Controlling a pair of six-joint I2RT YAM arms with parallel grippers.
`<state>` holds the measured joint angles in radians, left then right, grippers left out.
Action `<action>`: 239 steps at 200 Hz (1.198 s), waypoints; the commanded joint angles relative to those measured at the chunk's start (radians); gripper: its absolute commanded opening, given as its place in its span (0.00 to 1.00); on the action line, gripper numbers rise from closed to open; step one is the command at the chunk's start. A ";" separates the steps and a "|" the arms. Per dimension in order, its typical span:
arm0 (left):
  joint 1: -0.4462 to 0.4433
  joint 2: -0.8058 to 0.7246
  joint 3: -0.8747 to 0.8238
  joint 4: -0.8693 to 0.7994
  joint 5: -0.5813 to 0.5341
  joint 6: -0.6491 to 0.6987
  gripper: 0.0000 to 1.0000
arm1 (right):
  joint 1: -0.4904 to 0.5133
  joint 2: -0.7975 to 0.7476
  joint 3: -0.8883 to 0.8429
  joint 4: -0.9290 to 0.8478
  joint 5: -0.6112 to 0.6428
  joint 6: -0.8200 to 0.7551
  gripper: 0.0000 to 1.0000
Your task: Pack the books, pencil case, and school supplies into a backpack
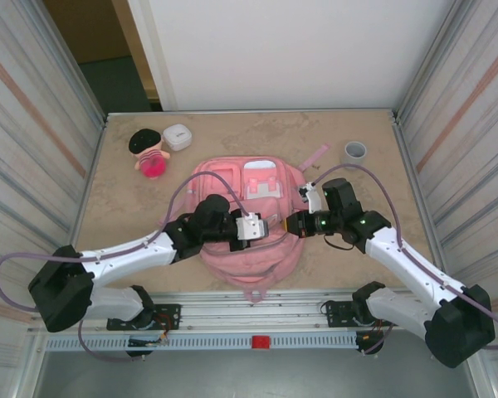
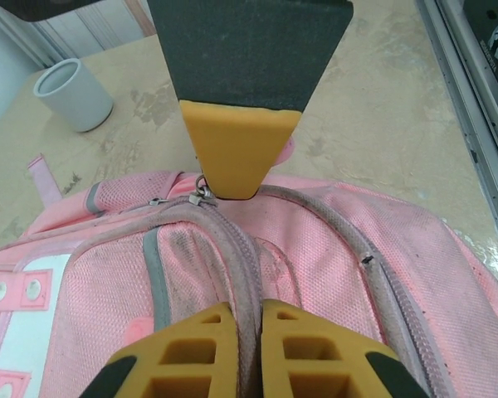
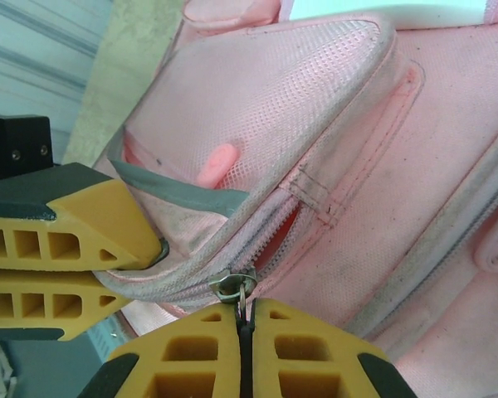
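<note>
The left gripper (image 2: 247,313) pinches shut on the zip seam of the large pink fabric backpack (image 1: 257,259), lying flat mid-table (image 1: 382,178), seemingly bracing it while the right gripper (image 3: 245,313) clamps the small metal zip pull (image 3: 235,286).

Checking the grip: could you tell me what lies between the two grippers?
A stretch of zip on the large pink fabric backpack, from left gripper to right gripper; left wrist view.

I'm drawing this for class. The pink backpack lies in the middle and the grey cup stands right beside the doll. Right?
Not quite. The backpack does lie in the middle, but the cup stands far from the doll, over on the right. The white box is what sits beside the doll. The top view shows it.
</note>
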<state>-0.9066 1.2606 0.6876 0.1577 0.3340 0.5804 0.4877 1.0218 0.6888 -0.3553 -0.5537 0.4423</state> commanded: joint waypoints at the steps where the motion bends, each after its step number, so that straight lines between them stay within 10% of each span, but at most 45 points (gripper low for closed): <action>1: -0.011 -0.081 -0.025 -0.031 0.188 0.053 0.00 | -0.057 0.035 -0.029 0.116 0.164 0.064 0.00; 101: -0.010 -0.072 -0.040 -0.019 0.214 0.056 0.04 | -0.054 0.107 -0.069 0.221 0.237 0.139 0.00; 126: -0.006 -0.091 -0.048 0.008 0.140 -0.072 0.21 | -0.045 0.083 -0.025 0.152 0.228 0.122 0.48; 157: 0.007 -0.140 -0.025 -0.001 0.009 -0.330 0.54 | 0.003 0.007 0.068 -0.004 0.355 0.102 0.71; 199: 0.008 -0.270 0.003 -0.061 -0.258 -0.689 0.66 | 0.041 -0.092 0.150 -0.093 0.427 0.133 0.82; 239: 0.028 -0.346 0.173 -0.500 -0.516 -0.907 0.74 | 0.134 -0.074 0.250 -0.249 0.533 0.128 0.86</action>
<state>-0.8948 0.9550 0.7383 -0.0582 0.0177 -0.1127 0.5671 0.9382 0.8852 -0.4702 -0.1196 0.5655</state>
